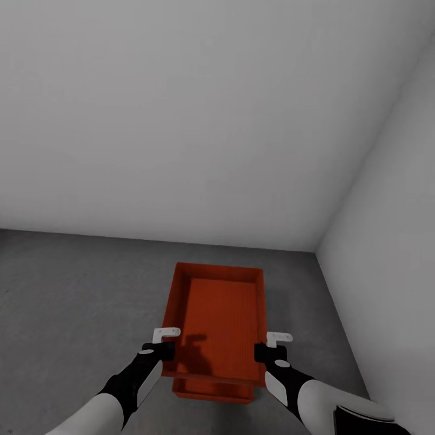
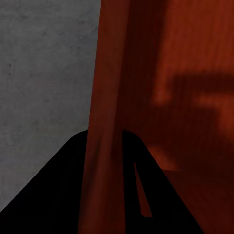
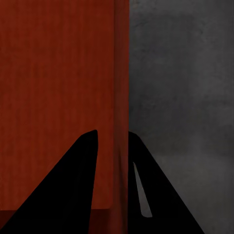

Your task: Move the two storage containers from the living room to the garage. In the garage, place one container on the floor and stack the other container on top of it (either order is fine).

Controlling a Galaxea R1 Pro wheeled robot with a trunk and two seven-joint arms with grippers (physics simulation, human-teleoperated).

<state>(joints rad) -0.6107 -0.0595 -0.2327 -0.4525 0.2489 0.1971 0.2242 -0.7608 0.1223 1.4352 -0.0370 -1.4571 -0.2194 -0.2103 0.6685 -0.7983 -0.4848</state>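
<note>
Here, in the garage corner, the left gripper (image 1: 162,349) and right gripper (image 1: 264,350) are each pinching a side wall of the upper red container (image 1: 220,314), holding it level above the lower container (image 1: 211,391) on the floor (image 1: 72,290).

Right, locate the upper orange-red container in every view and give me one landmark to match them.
Head view: upper container low centre, held between both grippers above a second bin's edge.
Left wrist view: its side wall runs between the fingers.
Right wrist view: its wall between the fingers.
Shared landmark: dark grey floor.
</note>
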